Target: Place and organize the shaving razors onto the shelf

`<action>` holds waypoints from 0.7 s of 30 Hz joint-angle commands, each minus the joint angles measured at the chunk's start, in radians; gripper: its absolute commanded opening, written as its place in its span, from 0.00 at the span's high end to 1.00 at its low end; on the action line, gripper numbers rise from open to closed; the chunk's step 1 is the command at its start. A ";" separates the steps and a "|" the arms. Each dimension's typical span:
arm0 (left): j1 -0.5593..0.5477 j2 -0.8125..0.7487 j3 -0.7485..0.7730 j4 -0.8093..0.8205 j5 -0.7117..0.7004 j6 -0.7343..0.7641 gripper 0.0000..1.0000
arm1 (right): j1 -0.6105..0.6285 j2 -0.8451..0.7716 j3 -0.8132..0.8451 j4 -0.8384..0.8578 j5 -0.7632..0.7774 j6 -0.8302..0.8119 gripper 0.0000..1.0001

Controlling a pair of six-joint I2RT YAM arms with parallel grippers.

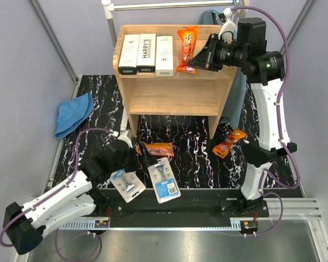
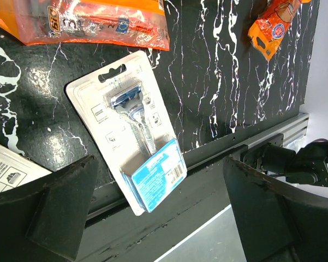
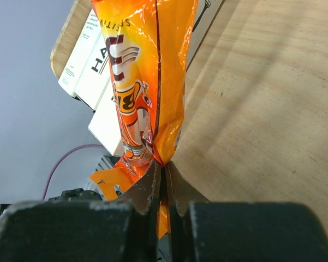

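Orange pouch point(image 3: 147, 82) lies on the top tier of the shelf point(image 1: 169, 95), at the desk's far edge, just beside three white boxes point(image 1: 146, 53); my right gripper point(image 3: 162, 169) is clamped on its end. My left gripper point(image 2: 161, 180) hangs with jaws apart over a blister card point(image 2: 133, 142) at the near edge. Desk point(image 1: 196, 142) is black marbled, blue hat point(image 1: 73, 113) at its left edge, grey walls point(image 1: 22, 65) around.

Two robot arms, the left arm point(image 1: 60, 197) and the right arm point(image 1: 273, 109), are built of smooth white rounded shells joined by black cylindrical joints. A thin purple cable point(image 1: 98, 129) trails along each. Both end in matte black, blocky, wedge-shaped fingers point(image 2: 60, 207).
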 commanded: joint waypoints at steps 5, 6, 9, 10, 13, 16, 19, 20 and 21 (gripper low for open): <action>0.003 0.006 -0.001 0.053 0.022 0.019 0.01 | -0.006 0.030 0.026 0.030 -0.017 0.021 0.85; 0.003 0.006 -0.001 0.053 0.024 0.019 0.01 | -0.006 0.033 0.026 0.030 -0.012 0.027 0.85; 0.002 0.006 -0.004 0.053 0.027 0.020 0.01 | -0.006 0.045 0.026 0.028 -0.020 0.036 0.82; 0.003 0.006 -0.004 0.053 0.027 0.019 0.01 | -0.006 0.050 0.026 0.030 -0.021 0.039 0.81; 0.003 0.004 -0.007 0.053 0.029 0.016 0.01 | -0.004 0.056 0.026 0.034 -0.029 0.047 0.78; 0.002 -0.002 -0.012 0.054 0.027 0.014 0.01 | -0.006 0.057 0.025 0.042 -0.040 0.047 0.71; 0.003 -0.005 -0.013 0.056 0.029 0.014 0.01 | -0.006 0.057 0.023 0.048 -0.038 0.050 0.62; 0.003 -0.003 -0.013 0.056 0.029 0.014 0.01 | -0.006 0.054 0.024 0.048 -0.032 0.052 0.59; 0.003 -0.003 -0.013 0.056 0.029 0.014 0.01 | -0.006 0.053 0.021 0.050 -0.029 0.050 0.56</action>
